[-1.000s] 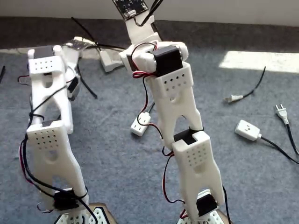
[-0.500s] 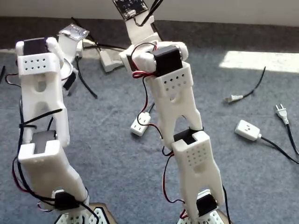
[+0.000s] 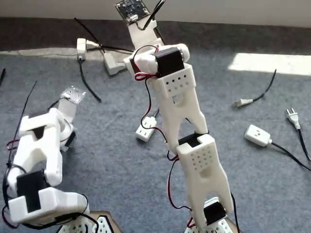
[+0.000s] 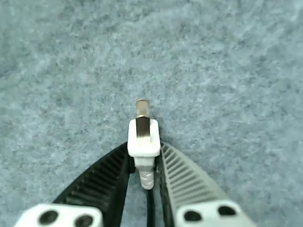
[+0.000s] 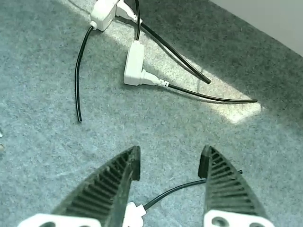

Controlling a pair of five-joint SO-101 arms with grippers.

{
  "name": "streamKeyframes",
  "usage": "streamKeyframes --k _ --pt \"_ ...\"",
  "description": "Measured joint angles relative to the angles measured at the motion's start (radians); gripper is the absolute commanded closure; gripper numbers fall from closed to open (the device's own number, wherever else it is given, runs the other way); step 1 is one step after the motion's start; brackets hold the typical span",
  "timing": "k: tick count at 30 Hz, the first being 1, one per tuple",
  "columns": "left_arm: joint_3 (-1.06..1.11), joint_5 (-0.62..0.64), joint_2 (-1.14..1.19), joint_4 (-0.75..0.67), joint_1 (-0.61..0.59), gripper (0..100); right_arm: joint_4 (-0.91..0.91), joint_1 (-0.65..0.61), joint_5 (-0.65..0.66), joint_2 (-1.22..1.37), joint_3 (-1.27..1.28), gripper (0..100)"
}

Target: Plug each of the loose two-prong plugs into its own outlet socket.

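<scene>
**High view.** The left arm [image 3: 41, 150] sits folded low at about 8 o'clock on the grey carpeted worktop [image 3: 107, 165], with its wrist tipped toward the centre. The right arm [image 3: 180, 102] reaches from 6 o'clock up the middle to 12 o'clock. A white outlet socket [image 3: 146, 130] lies near the centre, just beside the right arm. A second socket [image 3: 257, 135] lies at 3 o'clock on a black cable. A loose plug [image 3: 291, 115] lies at the 3 o'clock edge, near the second socket. Another plug end [image 3: 241, 102] lies at 2 o'clock. At 11 o'clock a third socket [image 3: 112, 62] and a fourth socket [image 3: 81, 48] lie near each other among black cables.

**Left wrist view.** The left pincer [image 4: 144, 145] is clenched on a white held plug [image 4: 143, 135]. The plug's body is squeezed between the two ribbed fingers and its metal prongs point away from the wrist, over the worktop. Whether the prongs touch the surface cannot be told.

**Right wrist view.** The right pincer [image 5: 170, 153] is released, its fingers partly apart and gripping nothing, above the worktop. Beyond its tips lies the third socket [image 5: 134, 64], with a black cable trailing from one end. The fourth socket [image 5: 102, 16] lies farther off. A thin black cable crosses under the gap to a small white piece [image 5: 134, 213] that is partly hidden by one finger.
</scene>
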Motion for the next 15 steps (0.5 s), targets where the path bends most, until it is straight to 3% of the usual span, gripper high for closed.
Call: streamKeyframes --k 4,7,10,15 --pt "0.235 0.000 -0.072 -0.298 0.000 99 0.000 0.000 0.000 0.000 0.000 79.2" --pt "0.331 0.000 -0.080 -0.453 0.000 90 0.000 0.000 0.000 0.000 0.000 79.2" --pt "0.350 0.002 -0.089 -0.494 -0.003 82 0.000 -0.002 0.000 0.000 0.000 79.2" --pt "0.353 0.002 -0.091 -0.520 -0.006 81 0.000 -0.002 0.000 0.000 0.000 79.2"
